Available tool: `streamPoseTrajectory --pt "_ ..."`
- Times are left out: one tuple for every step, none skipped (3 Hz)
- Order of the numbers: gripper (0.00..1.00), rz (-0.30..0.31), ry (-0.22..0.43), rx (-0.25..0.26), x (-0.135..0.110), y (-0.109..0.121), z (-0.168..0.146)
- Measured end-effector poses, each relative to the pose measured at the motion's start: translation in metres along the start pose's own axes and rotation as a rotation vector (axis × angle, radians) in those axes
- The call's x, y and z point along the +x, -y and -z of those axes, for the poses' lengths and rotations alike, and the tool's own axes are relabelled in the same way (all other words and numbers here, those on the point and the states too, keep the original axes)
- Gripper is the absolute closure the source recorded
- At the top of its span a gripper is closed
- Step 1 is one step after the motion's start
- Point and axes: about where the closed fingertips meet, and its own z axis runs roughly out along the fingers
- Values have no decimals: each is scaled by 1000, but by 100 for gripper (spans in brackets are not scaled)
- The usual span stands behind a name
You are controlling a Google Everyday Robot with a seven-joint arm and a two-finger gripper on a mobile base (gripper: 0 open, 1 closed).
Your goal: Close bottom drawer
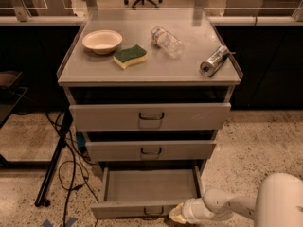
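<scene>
The bottom drawer [150,188] of the grey metal cabinet is pulled out and empty. Its narrow front panel [128,209] carries a small dark wire handle [154,212]. My gripper [177,214] is low at the bottom of the view, at the right part of that front panel, just right of the handle. My white arm [227,205] reaches in from the lower right. The two drawers above, the top one [150,116] and the middle one [150,150], stand slightly out.
On the cabinet top lie a cream bowl [102,41], a green-and-yellow sponge [130,56], a clear plastic bottle [166,42] and a silver can [214,60]. A black stand leg and cables [59,155] are on the floor at the left.
</scene>
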Motion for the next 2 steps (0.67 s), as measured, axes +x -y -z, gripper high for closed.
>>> streamPoseTrajectory --pt "35 -8 -7 0 0 -3 -1" --pt "12 3 22 -30 -10 1 -12"
